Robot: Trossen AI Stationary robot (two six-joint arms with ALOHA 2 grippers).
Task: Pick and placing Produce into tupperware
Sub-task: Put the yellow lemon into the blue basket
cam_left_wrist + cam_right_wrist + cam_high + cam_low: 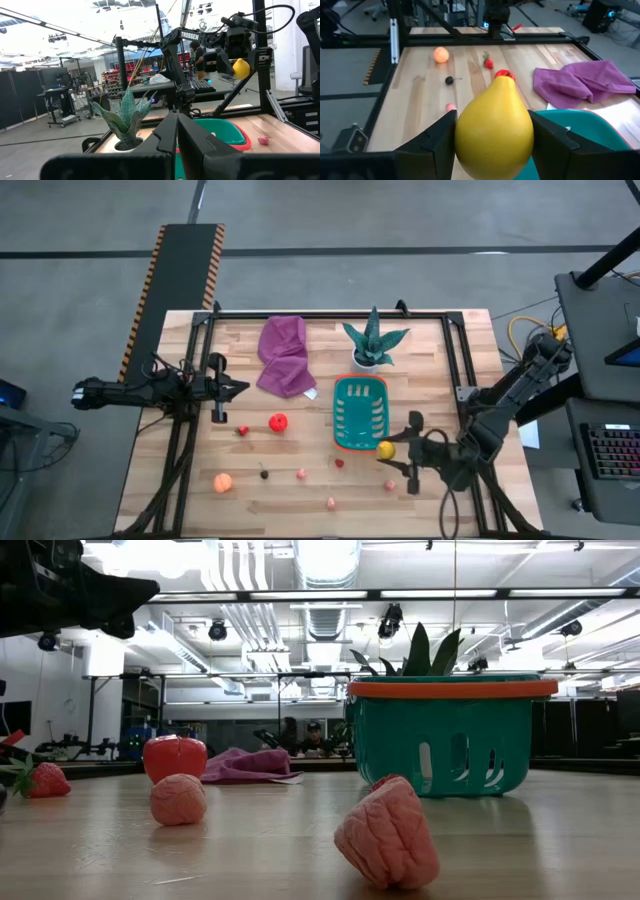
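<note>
Clamped in the right hand (492, 131), one yellow lemon (493, 129) hangs just above the near right corner of the single teal tupperware (360, 416). Eight more produce pieces lie on the worktop (440, 340) left of and nearer than the basket: one red fruit (278, 421), one orange ball (223, 482), one strawberry (242, 431), one dark piece (264, 474), one small red piece (339, 463) and three pink ones (301, 474). At the left edge, the left hand (238, 388) waits with its fingers together.

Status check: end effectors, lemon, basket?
Right end effector shut on lemon, raised beside basket near corner. Left end effector shut, idle at table's left. Nothing blocking basket.
</note>
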